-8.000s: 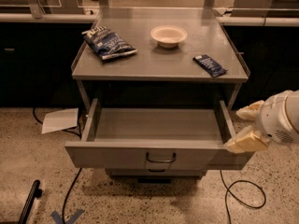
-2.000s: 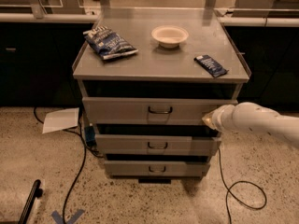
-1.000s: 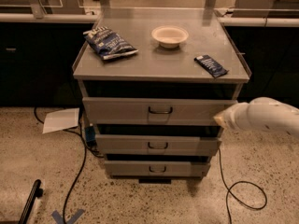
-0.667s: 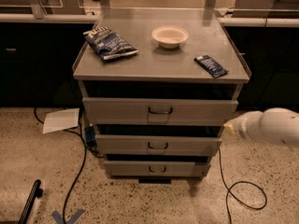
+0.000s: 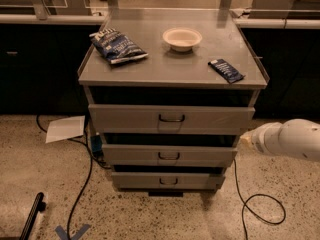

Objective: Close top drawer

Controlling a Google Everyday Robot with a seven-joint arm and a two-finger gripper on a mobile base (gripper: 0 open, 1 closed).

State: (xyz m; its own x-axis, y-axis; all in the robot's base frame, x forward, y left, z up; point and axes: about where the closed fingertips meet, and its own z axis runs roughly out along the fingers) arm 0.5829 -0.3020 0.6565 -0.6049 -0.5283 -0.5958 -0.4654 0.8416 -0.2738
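Observation:
The top drawer (image 5: 171, 118) is the widest grey metal drawer of the cabinet, with a small dark loop handle (image 5: 172, 118) at its front centre. It is pushed in, its front close to the cabinet frame. My gripper (image 5: 248, 139) is at the end of the white arm coming in from the right. It hangs just off the cabinet's right side, a little below the top drawer's right end, apart from the drawer.
Two narrower drawers (image 5: 169, 155) sit below. On the cabinet top (image 5: 165, 64) lie a chip bag (image 5: 117, 46), a white bowl (image 5: 182, 37) and a dark snack bar (image 5: 226, 70). A paper sheet (image 5: 65, 128) and cables (image 5: 257, 204) lie on the floor.
The drawer stood wide open eight seconds ago and is now pushed in. Over the last two seconds my gripper has barely moved, staying just off the drawer front.

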